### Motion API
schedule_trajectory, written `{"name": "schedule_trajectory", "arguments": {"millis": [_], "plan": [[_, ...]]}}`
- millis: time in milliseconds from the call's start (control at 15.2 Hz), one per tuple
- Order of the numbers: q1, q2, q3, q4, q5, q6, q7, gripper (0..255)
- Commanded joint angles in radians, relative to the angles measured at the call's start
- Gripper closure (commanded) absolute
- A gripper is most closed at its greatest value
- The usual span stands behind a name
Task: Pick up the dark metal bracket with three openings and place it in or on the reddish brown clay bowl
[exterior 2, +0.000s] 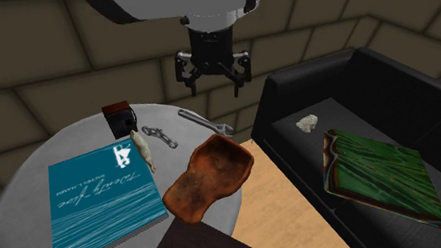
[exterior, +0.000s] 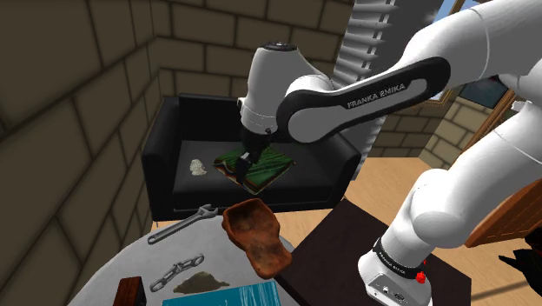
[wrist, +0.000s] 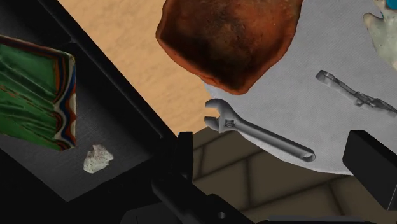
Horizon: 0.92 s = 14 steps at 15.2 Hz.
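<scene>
Item: end effector (exterior 2: 212, 83) hung above the bench (exterior 2: 65, 141), fingers spread wide, nothing held. Dark bracket (exterior 2: 159, 134) lay flat on the bench below it and off to one finger's side, untouched. Wrench (exterior 2: 205, 122) lay beneath the end effector. Reddish-brown bowl (exterior 2: 209, 177) sat just beyond the wrench.

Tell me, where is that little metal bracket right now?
In the shoulder view the bracket lies flat on the round table, at the lower left, to the left of the bowl and a little nearer the camera than the wrench.
</scene>
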<state>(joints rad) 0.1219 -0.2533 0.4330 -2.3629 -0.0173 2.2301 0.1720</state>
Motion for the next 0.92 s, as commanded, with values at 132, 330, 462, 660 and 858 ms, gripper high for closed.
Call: {"name": "schedule_trajectory", "arguments": {"millis": [132,330,462,660,858], "plan": [[0.011,0.134,0.059,0.048,-0.052,0.065,0.078,0],[0.025,0.243,0.091,0.097,-0.114,0.103,0.143,0],[0.04,0.317,0.106,0.135,-0.161,0.122,0.189,0],[0.076,0.431,0.114,0.199,-0.236,0.142,0.256,0],[0.119,0.531,0.108,0.264,-0.299,0.152,0.309,0]]}}
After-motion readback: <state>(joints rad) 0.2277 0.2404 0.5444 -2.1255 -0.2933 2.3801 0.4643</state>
